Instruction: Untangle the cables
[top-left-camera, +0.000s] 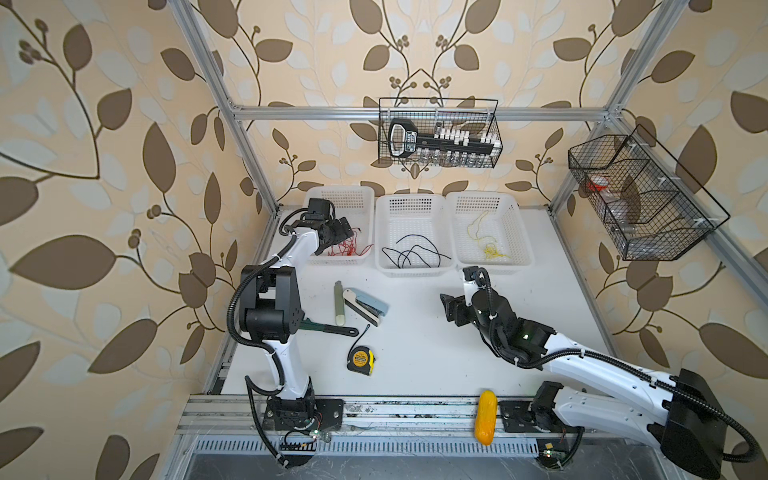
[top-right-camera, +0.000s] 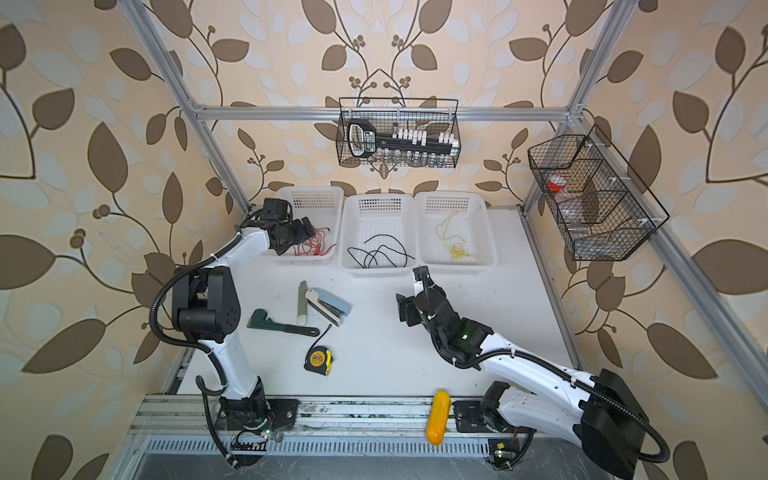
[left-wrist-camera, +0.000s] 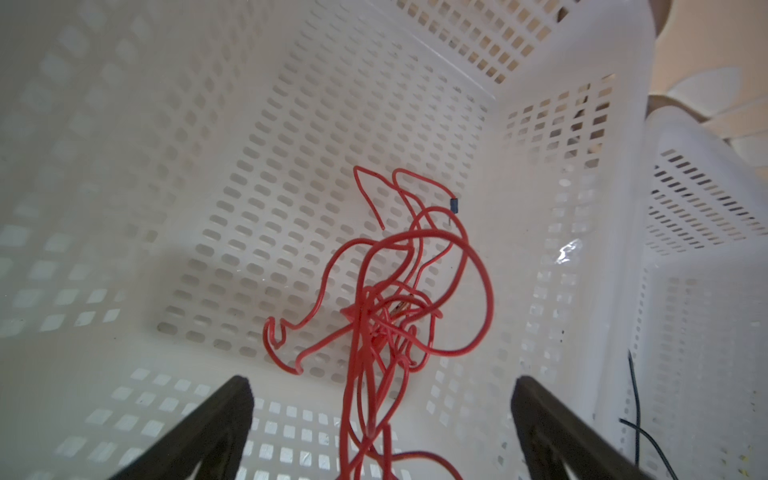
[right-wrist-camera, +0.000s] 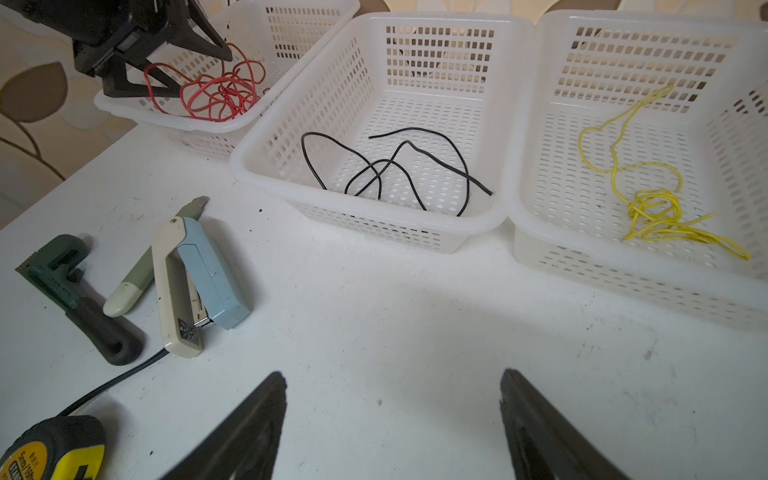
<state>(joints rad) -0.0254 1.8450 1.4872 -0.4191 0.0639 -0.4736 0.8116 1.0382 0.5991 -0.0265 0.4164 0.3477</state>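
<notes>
Cables: we find them sorted by colour into three white baskets set in a row at the back of the table, one colour to a bin.
Red cables: a knotted bundle on the floor of the left basket, with loops crossing and some strands rising toward the wrist camera.
Left gripper: dipped into that basket with its jaws wide apart. Red strands pass through the gap, and we see no finger pressing them. We judge it sits there so the bundle lies inside the bin.
Loose tools: a wrench, a stapler and a tape measure lie on the open table in front of the baskets, apart from every cable. We take them for clutter outside the job.
Black cables: in the middle basket, spread in loose curves that cross in a few spots, with no tight knot.
Yellow cables: in the right basket, with one long tail toward the back wall and a tight clump nearer the front.
Right gripper: low over bare table in front of the baskets, jaws apart and holding nothing. We judge it is parked clear so it snags no wire.
Progress: the colours are separated, but the red bundle and the yellow clump look knotted, so we reckon loosening remains.
</notes>
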